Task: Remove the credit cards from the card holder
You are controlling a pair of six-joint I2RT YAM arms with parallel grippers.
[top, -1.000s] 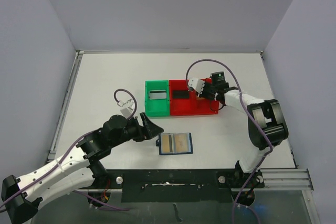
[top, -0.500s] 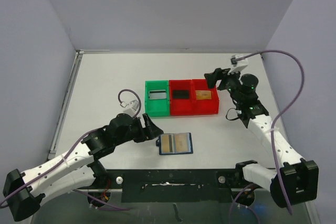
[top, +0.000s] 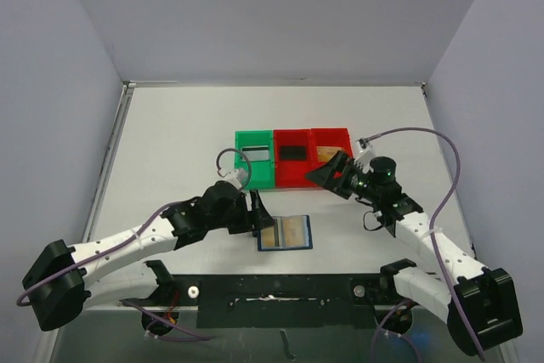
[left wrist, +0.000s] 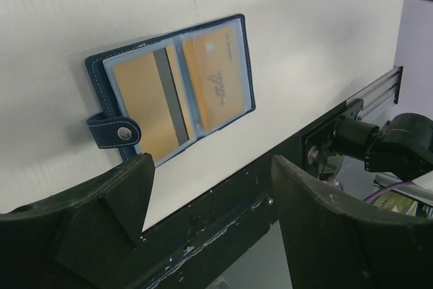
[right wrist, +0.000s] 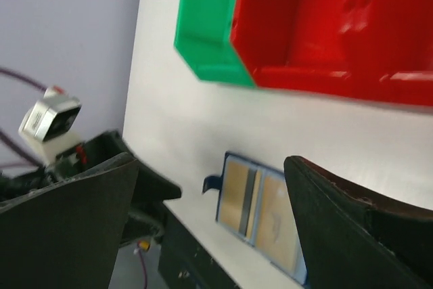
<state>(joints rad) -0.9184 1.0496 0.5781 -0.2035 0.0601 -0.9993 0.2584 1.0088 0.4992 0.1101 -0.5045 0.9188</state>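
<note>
While both grippers stand with jaws spread and nothing between them, items lie as follows.

- Left gripper [top: 257, 214]: empty, low over the table [top: 170, 142].
- Card holder [left wrist: 169, 93]: open flat just ahead of its fingertips, snap strap on the side nearest them.
- Credit cards: striped card [left wrist: 145, 103] and plain tan card [left wrist: 213, 76], both in the holder's pockets.
- Right gripper [top: 321, 174]: empty, at the near wall of the red bin [top: 293, 180]; card holder ahead, well apart.
</note>
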